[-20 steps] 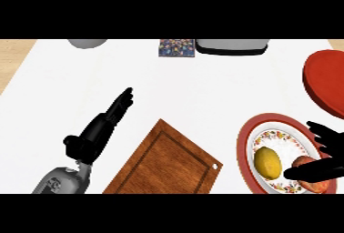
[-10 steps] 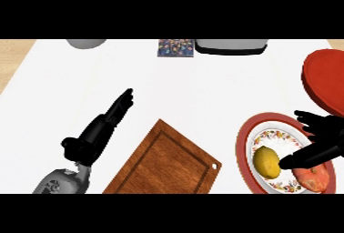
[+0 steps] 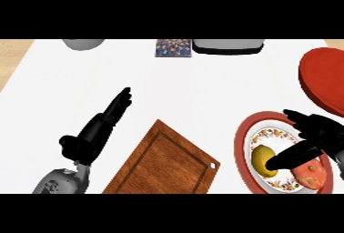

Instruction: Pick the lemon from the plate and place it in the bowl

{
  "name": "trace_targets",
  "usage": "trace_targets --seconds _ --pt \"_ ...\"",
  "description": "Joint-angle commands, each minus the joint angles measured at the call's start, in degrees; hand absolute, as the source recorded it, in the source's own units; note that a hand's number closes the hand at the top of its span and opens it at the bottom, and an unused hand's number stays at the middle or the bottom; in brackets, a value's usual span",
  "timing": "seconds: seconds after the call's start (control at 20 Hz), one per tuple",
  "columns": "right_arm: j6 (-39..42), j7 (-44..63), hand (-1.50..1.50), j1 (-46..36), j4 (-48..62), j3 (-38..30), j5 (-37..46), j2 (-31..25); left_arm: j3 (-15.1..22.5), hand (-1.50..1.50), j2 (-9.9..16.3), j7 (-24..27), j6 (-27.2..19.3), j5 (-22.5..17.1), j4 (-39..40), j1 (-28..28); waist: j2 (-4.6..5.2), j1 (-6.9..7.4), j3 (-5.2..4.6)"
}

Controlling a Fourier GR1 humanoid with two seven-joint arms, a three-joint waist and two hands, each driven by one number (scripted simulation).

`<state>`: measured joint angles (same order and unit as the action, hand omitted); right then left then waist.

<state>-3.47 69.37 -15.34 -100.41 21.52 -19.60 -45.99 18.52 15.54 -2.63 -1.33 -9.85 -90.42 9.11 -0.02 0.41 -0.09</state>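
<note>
Reaching over the plate [image 3: 243, 136] at near right, the right robot hand [image 3: 316, 136] has its thumb lying across the lemon [image 3: 263, 159] while the fingers stretch out straight above the far side of the plate — not clenched round the fruit yet, so nothing is grasped. Lemon sits on the left part of the plate, yellow, lying lengthwise, touching or just beside a reddish-orange fruit [image 3: 311, 175] at near right of it. Bowl [image 3: 324, 78] is the red one at far right, partly cut by the edge, just beyond the plate. Left robot hand [image 3: 101, 125] rests at left on the white bench [image 3: 194, 86], fingers straight and released, holding nothing, just left of a wooden cutting board [image 3: 164, 164]. Handling guess: lemon is likely light, stiff, smooth-skinned and rounded, so it may roll or slip out if pinched at the tapered ends — better to take it across the fat middle, thumb one side, fingers the other. The neighbouring fruit crowds the near-right side, so finger room there looks tight; it could get nudged. Plate rim is shallow, so the lemon could skid on the glaze when pressed. Far edge of the bench holds grey items [image 3: 227, 45] and a small patterned box [image 3: 173, 48], well apart from the action.
</note>
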Motion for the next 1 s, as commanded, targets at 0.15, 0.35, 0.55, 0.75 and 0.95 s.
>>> trace_targets --seconds 0.15,0.35,0.55,0.75,0.95 --pt "-5.5 11.6 -1.50 -1.3 -0.3 5.1 7.9 2.0 -0.2 0.00 0.0 0.0 1.0 0.7 -1.2 -2.0 -0.04 0.10 0.01" --pt "-4.2 11.7 -1.50 -1.0 0.1 5.1 10.4 0.2 -1.7 0.00 0.3 2.7 2.7 -0.1 1.0 -2.4 -0.03 -0.25 -0.01" --pt "-6.9 8.9 -1.50 2.4 2.9 7.4 14.5 3.0 0.1 0.00 -1.4 1.0 0.7 2.8 0.2 -1.5 0.01 -0.24 0.05" --pt "-6.3 8.8 -1.50 2.7 5.6 7.5 14.2 4.9 0.1 0.00 -2.8 1.1 -0.1 3.7 0.8 -1.1 0.05 -0.06 0.06" --pt "-6.1 7.8 -1.50 4.0 5.9 7.8 15.0 6.7 -1.8 0.00 -2.9 1.0 0.4 3.7 2.4 0.4 0.04 -0.40 0.06"
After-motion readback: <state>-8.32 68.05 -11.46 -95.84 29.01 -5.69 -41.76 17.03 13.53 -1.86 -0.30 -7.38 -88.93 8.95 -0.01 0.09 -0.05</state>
